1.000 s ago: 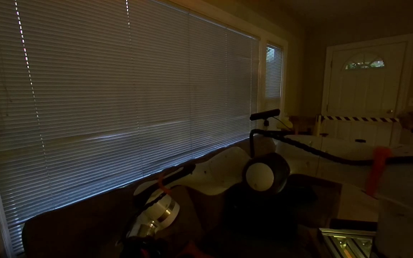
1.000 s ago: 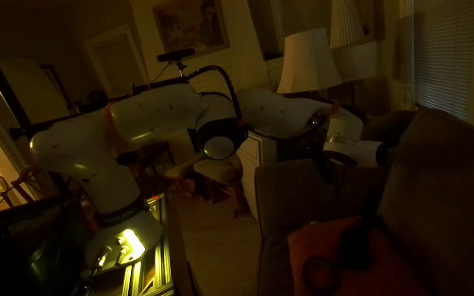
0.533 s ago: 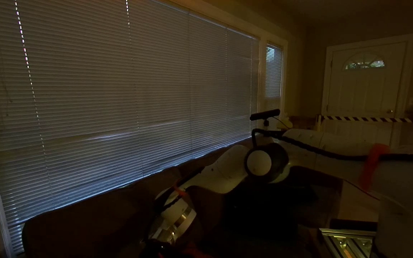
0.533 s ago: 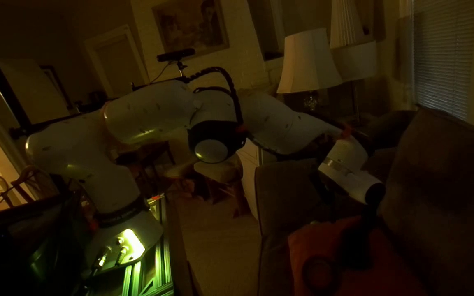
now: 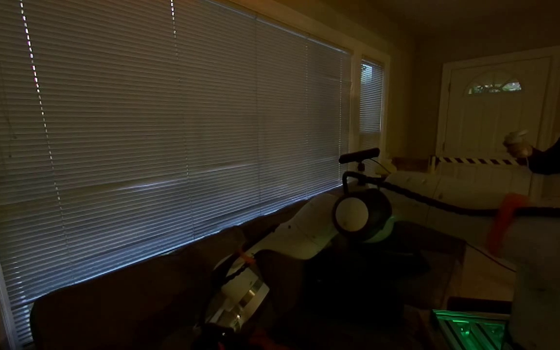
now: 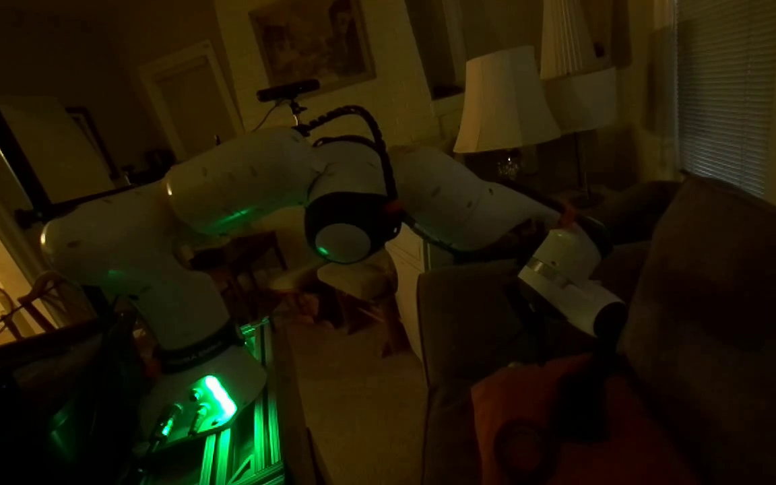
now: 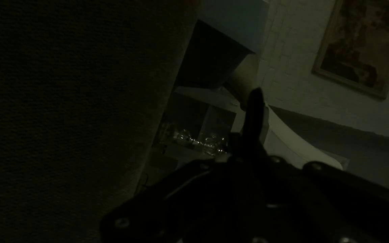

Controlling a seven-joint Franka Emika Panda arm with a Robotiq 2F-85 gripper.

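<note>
In the wrist view my gripper (image 7: 250, 135) is a black silhouette with its jaws together. A slender dark shape juts up from its middle, too dark to tell fingertip from anything held. Behind it appear a lamp's glass base (image 7: 198, 141) and pale shade (image 7: 292, 145), lying sideways in the picture. Brown sofa fabric (image 7: 79, 101) fills the left side, apart from the gripper as far as I can tell. The white wrist (image 6: 570, 289) hangs over the sofa seat in an exterior view, above an orange cushion (image 6: 502, 404). A dark ring-shaped thing (image 6: 526, 448) lies on that cushion.
The sofa back (image 6: 731, 303) rises beside the wrist. White lampshades (image 6: 506, 101) stand behind the sofa. Window blinds (image 5: 163, 146) run along the wall. A person (image 5: 557, 150) stands at the right, a pale object in hand. The arm's base (image 6: 199, 391) glows green.
The wrist has dropped lower and tilted over the sofa, mostly in the first half second. The base light turned from yellow to green. The person's arm has come into view.
</note>
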